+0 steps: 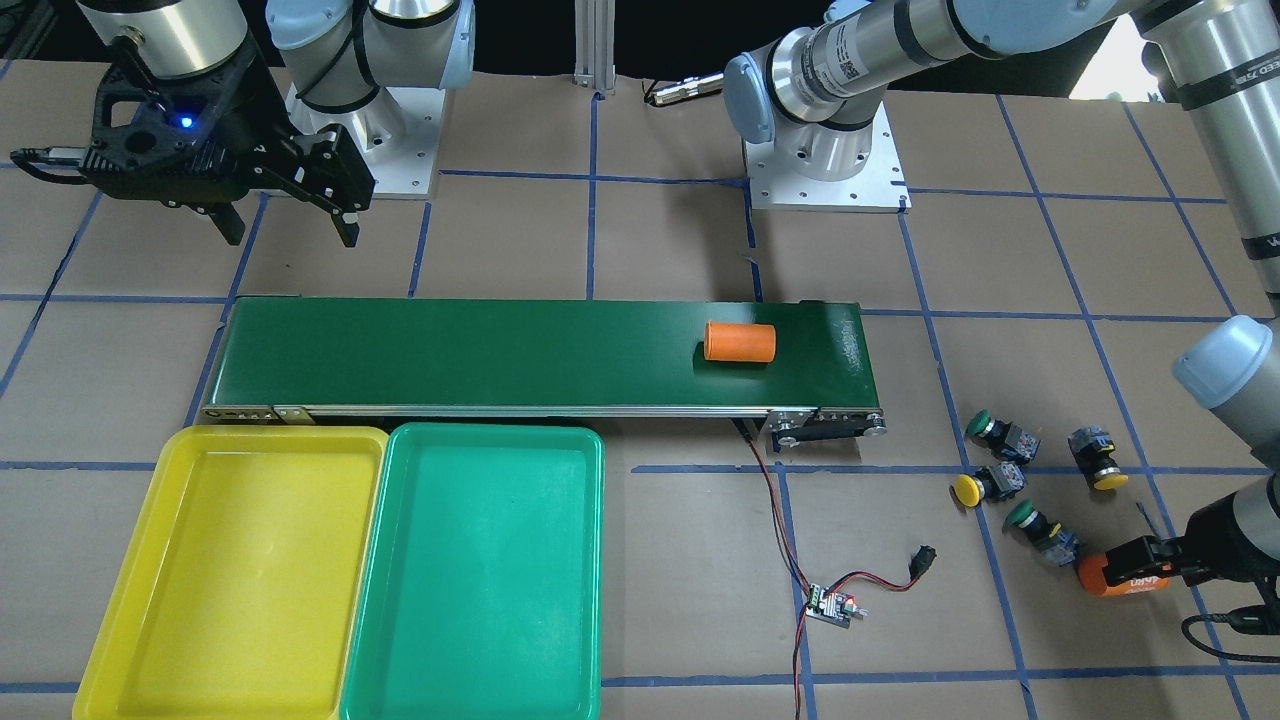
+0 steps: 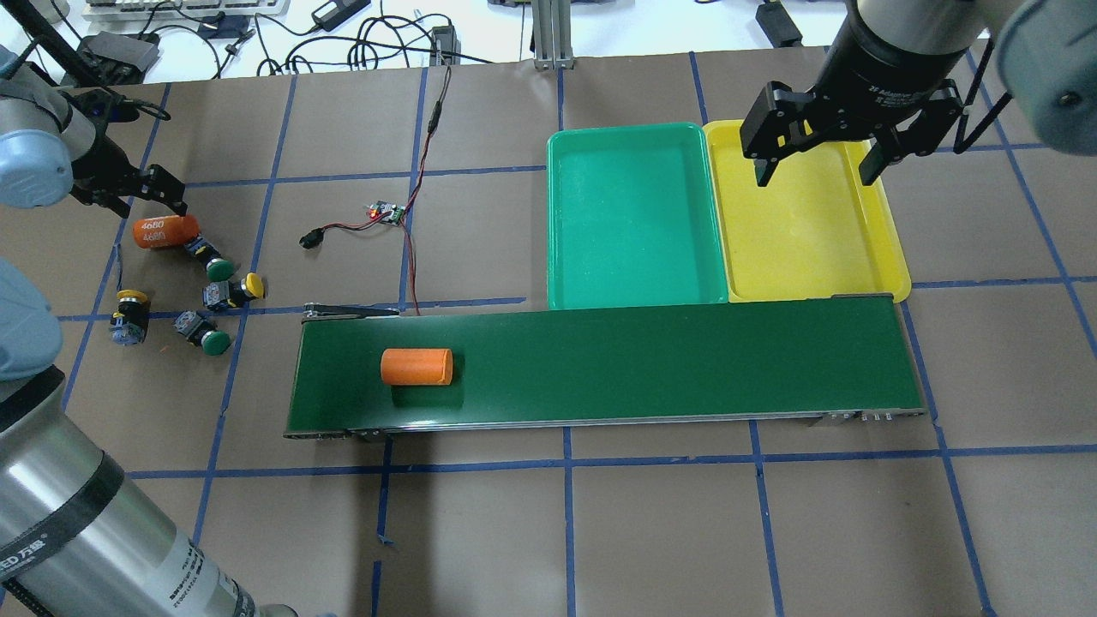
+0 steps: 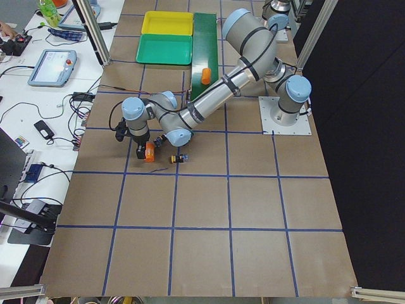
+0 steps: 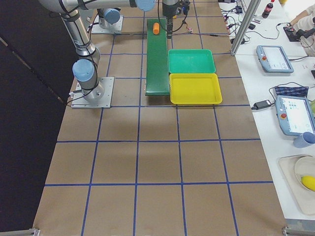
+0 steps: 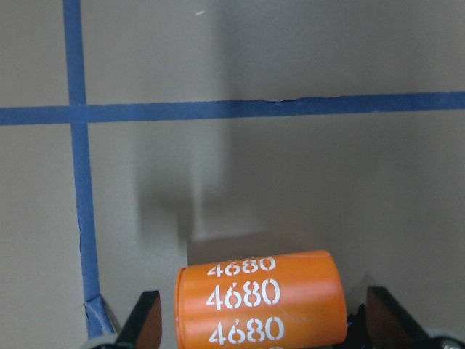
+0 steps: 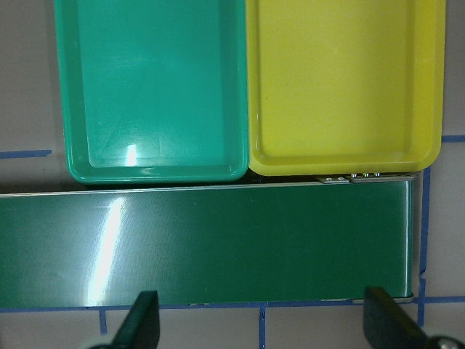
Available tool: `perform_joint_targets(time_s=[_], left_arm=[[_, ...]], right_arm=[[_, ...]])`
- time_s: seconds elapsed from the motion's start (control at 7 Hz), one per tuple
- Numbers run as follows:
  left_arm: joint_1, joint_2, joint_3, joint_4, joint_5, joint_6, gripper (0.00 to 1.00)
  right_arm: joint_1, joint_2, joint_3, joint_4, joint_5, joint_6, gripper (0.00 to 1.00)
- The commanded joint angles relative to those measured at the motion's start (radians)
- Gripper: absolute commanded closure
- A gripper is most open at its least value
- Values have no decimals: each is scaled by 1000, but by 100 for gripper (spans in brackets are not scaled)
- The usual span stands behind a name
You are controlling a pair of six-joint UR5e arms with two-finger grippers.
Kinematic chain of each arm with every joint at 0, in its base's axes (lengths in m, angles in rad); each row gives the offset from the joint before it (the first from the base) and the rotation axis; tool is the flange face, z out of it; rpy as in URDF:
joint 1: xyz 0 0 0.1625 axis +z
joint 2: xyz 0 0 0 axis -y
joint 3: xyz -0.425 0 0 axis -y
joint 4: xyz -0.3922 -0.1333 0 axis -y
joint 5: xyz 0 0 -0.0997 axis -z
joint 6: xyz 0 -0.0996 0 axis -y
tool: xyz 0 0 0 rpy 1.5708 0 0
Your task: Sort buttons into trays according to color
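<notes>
Orange cylinder [image 5: 258,305] lies between the left claw's [image 1: 1125,575] spread fingers [image 5: 142,323], seemingly ungripped; right claw [image 1: 292,235] hangs released, front view's upper left.

Brown-papered surface [image 2: 600,531] gridded in blue tape, and here's the layout: long green conveyor [image 2: 643,360] across the middle, green tray [image 2: 638,302] and yellow tray [image 2: 814,295] side by side, touching, right against its far edge. Off the conveyor's left end, four buttons clustered: green-capped [image 2: 210,266] and [image 2: 204,334], yellow-capped [image 2: 231,291] and [image 2: 127,317]. Orange cylinder marked 4680 [image 2: 164,231] just beside them. Small circuit board [image 2: 387,212] with loose wires nearby.
</notes>
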Motion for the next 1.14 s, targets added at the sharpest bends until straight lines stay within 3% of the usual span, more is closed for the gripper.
perform_joint_targets(time_s=[0.0, 0.71, 0.86, 1.0], left_arm=[[-1, -12, -2, 0, 2, -2, 0], [-1, -30, -14, 0, 45, -1, 0], [1, -30, -19, 0, 43, 1, 7], [-1, -29, -2, -5, 46, -2, 88]], right_arm=[[1, -1, 0, 1, 0, 0, 0], [0, 0, 0, 1, 0, 0, 0], [1, 0, 0, 1, 2, 0, 0], [2, 0, 2, 1, 2, 0, 0]])
